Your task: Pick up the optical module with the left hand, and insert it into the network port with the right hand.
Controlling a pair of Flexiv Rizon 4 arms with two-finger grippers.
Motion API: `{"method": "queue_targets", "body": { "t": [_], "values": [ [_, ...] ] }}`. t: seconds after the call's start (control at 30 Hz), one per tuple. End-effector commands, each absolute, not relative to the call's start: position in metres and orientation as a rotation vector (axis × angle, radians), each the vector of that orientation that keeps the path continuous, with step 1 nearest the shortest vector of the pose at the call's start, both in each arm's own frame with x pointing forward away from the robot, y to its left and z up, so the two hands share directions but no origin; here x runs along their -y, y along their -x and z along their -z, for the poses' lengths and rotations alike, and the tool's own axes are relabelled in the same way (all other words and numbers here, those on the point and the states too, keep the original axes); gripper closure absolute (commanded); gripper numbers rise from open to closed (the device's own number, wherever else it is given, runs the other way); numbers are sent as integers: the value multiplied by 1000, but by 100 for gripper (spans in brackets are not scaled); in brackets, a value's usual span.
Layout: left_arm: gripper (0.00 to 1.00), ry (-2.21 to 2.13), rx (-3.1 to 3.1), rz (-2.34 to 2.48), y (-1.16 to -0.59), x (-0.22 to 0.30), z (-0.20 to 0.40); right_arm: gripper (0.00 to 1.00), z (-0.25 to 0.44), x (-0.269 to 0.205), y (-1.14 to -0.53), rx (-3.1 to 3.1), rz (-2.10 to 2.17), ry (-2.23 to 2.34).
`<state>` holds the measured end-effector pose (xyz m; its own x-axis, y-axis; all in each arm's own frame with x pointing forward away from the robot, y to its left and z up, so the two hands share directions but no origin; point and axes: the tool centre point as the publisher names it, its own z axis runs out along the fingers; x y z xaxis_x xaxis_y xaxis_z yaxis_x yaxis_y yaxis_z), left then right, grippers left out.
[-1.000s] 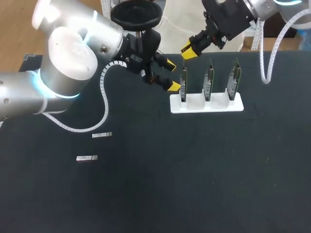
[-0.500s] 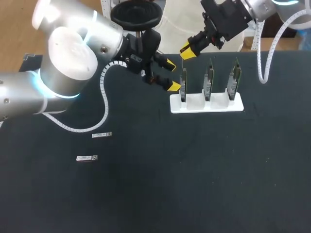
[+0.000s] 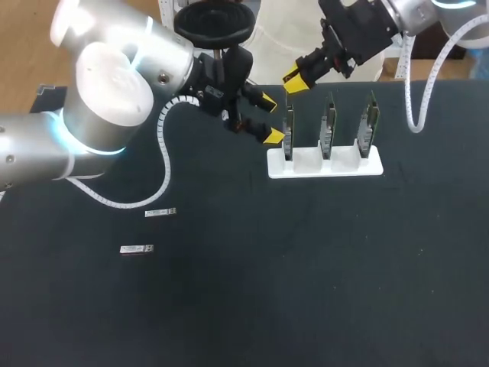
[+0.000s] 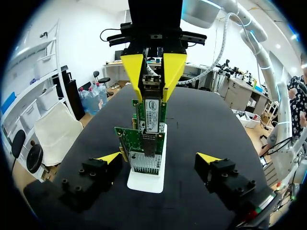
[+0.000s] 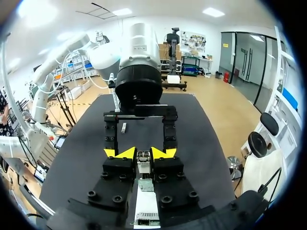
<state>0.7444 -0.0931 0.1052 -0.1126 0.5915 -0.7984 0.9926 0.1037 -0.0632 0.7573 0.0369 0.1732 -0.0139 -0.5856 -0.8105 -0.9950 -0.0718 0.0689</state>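
Here, at top centre, the right gripper (image 3: 294,79) pinches a module (image 5: 143,162) above the leftmost card (image 3: 289,136); the left gripper (image 3: 270,119) gapes wide, empty, just beside it.

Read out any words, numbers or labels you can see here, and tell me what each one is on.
White label on the optical module, held in the right claw: "intel", the rest too blurred to read.
Loose module and its neighbour on the table: any markings are too small to read.
Network card: no legible print.
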Motion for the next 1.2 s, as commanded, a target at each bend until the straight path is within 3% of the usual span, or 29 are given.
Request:
{"method": "queue_targets", "body": {
  "t": [0.03, 1.2],
  "values": [
    [0, -1554, -1783, 842, -745, 94, -106, 100, -170, -34, -755, -1652, -935, 1708],
    [0, -1554, -1783, 842, -745, 94, -106, 100, -172, -35, -756, -1619, -898, 1708]
  ]
}}
